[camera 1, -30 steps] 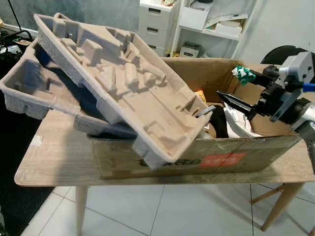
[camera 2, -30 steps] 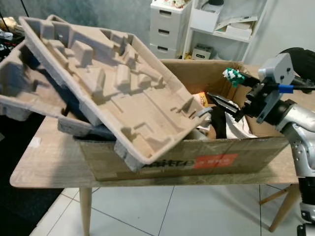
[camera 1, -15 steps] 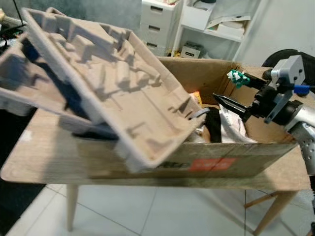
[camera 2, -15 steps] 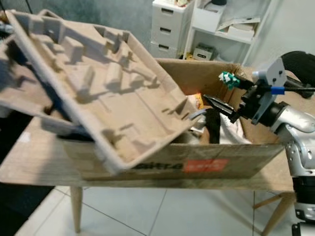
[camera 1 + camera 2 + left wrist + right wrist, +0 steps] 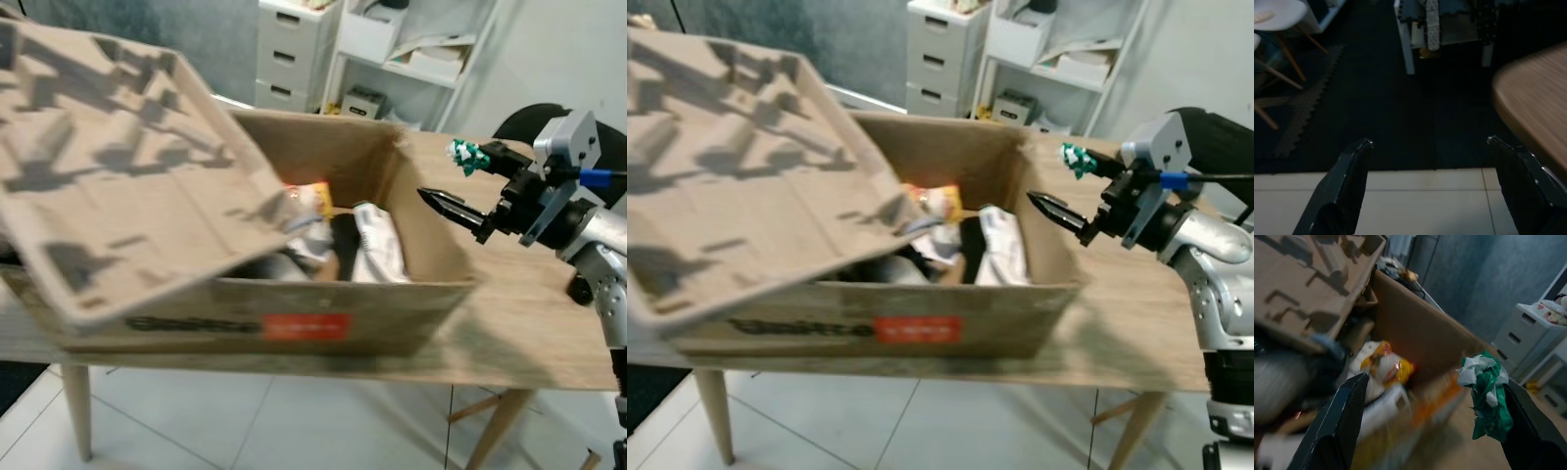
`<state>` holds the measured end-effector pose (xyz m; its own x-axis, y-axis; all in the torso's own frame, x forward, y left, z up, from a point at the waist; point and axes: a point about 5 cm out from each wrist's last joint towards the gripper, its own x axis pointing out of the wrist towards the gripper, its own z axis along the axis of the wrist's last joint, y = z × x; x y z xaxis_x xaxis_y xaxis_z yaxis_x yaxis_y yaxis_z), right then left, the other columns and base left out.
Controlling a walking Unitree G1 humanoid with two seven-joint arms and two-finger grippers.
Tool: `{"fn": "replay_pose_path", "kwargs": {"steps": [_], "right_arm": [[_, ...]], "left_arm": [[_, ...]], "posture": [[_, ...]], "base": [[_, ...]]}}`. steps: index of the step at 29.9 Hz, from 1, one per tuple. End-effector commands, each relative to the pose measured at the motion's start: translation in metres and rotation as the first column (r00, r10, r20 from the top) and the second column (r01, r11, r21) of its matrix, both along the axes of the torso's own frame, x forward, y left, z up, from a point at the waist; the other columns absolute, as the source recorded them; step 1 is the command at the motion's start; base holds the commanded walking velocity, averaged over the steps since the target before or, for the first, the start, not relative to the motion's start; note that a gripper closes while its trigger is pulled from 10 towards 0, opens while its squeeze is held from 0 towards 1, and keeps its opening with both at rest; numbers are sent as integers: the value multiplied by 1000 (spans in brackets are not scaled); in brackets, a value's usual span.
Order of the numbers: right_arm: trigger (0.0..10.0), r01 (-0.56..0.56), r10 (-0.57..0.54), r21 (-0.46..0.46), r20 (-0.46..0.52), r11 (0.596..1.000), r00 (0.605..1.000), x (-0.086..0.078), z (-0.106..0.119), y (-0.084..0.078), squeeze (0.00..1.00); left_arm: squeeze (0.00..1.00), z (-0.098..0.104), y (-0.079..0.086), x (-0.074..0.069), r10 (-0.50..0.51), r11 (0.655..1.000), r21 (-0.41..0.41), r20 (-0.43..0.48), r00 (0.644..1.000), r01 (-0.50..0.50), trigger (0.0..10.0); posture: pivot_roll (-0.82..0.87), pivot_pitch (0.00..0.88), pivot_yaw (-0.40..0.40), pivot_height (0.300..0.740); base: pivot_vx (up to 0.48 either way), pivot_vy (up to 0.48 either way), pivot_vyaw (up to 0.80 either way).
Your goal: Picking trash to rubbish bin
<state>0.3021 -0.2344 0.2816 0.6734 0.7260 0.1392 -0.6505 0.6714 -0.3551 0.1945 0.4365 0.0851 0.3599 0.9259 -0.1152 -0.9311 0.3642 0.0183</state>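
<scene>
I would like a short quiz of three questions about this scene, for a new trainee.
1. True or false: the right claw is shut tight on the green-and-white wrapper.
2. What leans on the cardboard box? A. a moulded pulp tray; B. a white chair; C. a drawer unit.
3. Fill in: the left claw hangs open above the ____.
Key: 1 false, its fingers stand apart and the wrapper clings to one; 2 A; 3 floor.
</scene>
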Motion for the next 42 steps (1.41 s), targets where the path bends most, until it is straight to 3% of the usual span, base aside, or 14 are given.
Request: {"fn": "replay_pose_path", "kwargs": {"steps": [1, 7, 12, 23, 32, 42], "right_arm": [[10000, -15, 15, 9, -5, 1000, 1000, -3, -1, 0, 0], [10000, -158, 157, 81, 19, 984, 987, -11, 2, 15, 0], [10000, -319, 313, 152, 62, 936, 948, -19, 6, 39, 0], [10000, -376, 368, 202, 77, 904, 926, -16, 4, 56, 0], [10000, -370, 364, 191, 67, 909, 929, -16, 0, 57, 0], [10000, -347, 338, 195, 79, 917, 938, -13, 1, 54, 0]], "left_arm": [[0, 3, 7, -7, 31, 1000, -1, -13, 999, -31, 10000], [0, 4, 12, -14, 70, 998, -1, -13, 997, -70, 10000], [0, 11, 16, -14, 83, 996, 24, 9, 996, -83, 10000], [0, 46, 32, -14, 118, 985, 117, 98, 988, -130, 10000], [0, 73, 40, -11, 118, 973, 176, 179, 977, -150, 10000], [0, 113, 50, -13, 70, 956, 244, 359, 931, -166, 10000]], "posture": [[72, 104, -53, 740], [73, 105, -51, 740], [78, 105, -56, 740], [85, 108, -58, 740], [83, 103, -56, 740], [78, 98, -62, 740]], "base": [[0, -240, 0], [0, 0, 0], [0, 0, 0], [0, 0, 465], [0, 0, 755], [0, 0, 580]]}}
